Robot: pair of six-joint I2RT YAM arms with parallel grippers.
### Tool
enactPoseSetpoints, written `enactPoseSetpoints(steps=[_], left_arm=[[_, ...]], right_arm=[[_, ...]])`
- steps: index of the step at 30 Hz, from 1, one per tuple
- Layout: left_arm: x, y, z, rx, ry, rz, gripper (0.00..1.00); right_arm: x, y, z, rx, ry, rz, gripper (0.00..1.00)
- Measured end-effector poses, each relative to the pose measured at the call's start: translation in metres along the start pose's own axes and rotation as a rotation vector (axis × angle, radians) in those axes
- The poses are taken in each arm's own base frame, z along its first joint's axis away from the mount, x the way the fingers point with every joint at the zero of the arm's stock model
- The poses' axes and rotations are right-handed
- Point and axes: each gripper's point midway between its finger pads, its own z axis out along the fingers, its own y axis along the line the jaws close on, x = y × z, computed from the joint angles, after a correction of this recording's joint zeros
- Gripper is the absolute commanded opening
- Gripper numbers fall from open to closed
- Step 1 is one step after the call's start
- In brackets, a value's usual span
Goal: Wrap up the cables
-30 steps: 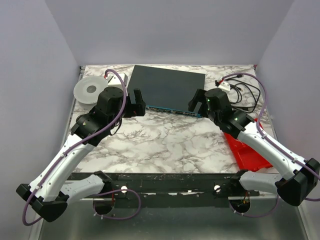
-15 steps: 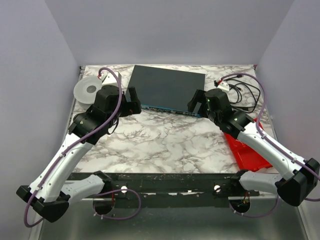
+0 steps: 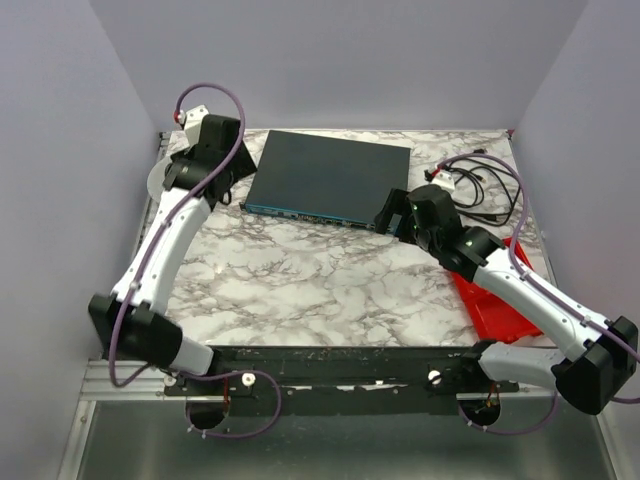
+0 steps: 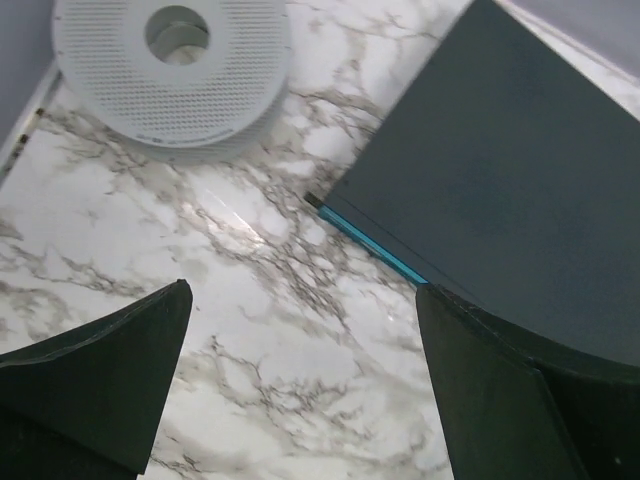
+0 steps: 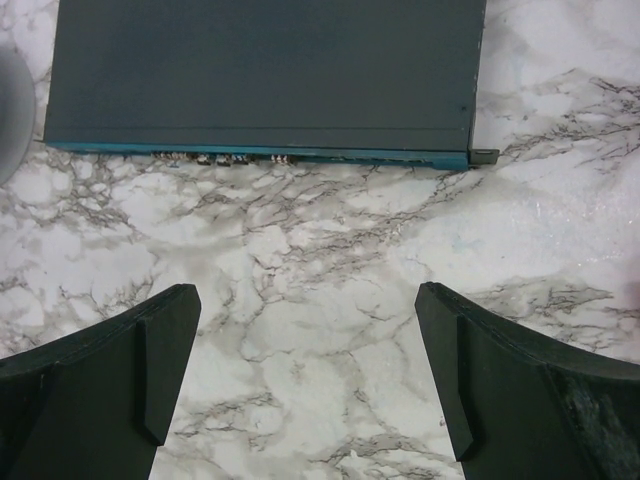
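Observation:
The cables do not show as a thin white wire in any view. A dark flat box with a teal front edge lies at the back middle of the marble table. My left gripper hovers open by the box's near left corner, with bare marble between its fingers. A white perforated spool disc lies just beyond it at the far left. My right gripper stands open over the marble in front of the box's near edge, holding nothing.
A tangle of black cords lies at the back right. A red tray sits at the right edge under my right arm. Purple walls close in the left, back and right sides.
My left arm has swung from the box's front edge back toward the far left corner, above the spool disc. The right arm has hardly moved. Both grippers stayed open.

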Motion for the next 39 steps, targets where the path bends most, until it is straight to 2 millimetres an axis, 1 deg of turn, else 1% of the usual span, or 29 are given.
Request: enactPoseSetpoints(steps=[3, 4, 5, 6, 7, 10, 12, 14, 16, 20, 23, 31, 34, 39], left_arm=[[-0.016, 0.007, 0.052, -0.153, -0.001, 0.03, 0.97], [-0.017, 0.008, 0.064, -0.18, 0.004, 0.044, 0.97], [-0.021, 0.012, 0.081, -0.242, 0.008, 0.087, 0.97], [-0.025, 0.011, 0.094, -0.269, 0.006, 0.108, 0.97], [-0.028, 0.012, 0.111, -0.307, 0.006, 0.135, 0.97], [-0.03, 0.015, 0.154, -0.393, 0.032, 0.215, 0.96], [-0.026, 0.021, 0.175, -0.431, 0.05, 0.244, 0.96], [-0.022, 0.031, 0.189, -0.469, 0.075, 0.282, 0.96], [-0.011, 0.044, 0.208, -0.507, 0.113, 0.313, 0.95], [0.002, 0.066, 0.224, -0.561, 0.172, 0.359, 0.95], [0.008, 0.076, 0.229, -0.58, 0.206, 0.386, 0.95], [0.027, 0.086, 0.24, -0.599, 0.277, 0.464, 0.95], [0.034, 0.088, 0.243, -0.605, 0.3, 0.494, 0.95], [0.038, 0.096, 0.246, -0.638, 0.315, 0.54, 0.94]], right_arm=[[0.005, -0.001, 0.001, -0.004, 0.016, -0.004, 1.0], [0.005, 0.0, 0.001, -0.005, 0.016, -0.003, 1.0], [0.005, 0.0, 0.001, -0.006, 0.017, -0.004, 1.0], [0.005, 0.0, 0.0, -0.008, 0.017, -0.003, 1.0], [0.005, 0.0, 0.0, -0.01, 0.016, -0.003, 1.0], [0.002, 0.001, -0.004, -0.021, 0.008, -0.001, 1.0], [0.0, 0.002, -0.007, -0.029, 0.002, -0.002, 1.0], [-0.001, 0.003, -0.008, -0.035, -0.001, -0.005, 1.0], [-0.001, 0.003, -0.009, -0.037, -0.001, -0.011, 1.0], [-0.001, 0.002, -0.009, -0.038, -0.001, -0.026, 1.0], [-0.001, 0.002, -0.009, -0.037, 0.0, -0.036, 1.0], [0.007, -0.003, -0.006, -0.029, 0.017, -0.051, 1.0], [0.007, -0.002, -0.006, -0.034, 0.015, -0.052, 1.0], [0.004, 0.0, -0.005, -0.044, 0.002, -0.063, 1.0]])
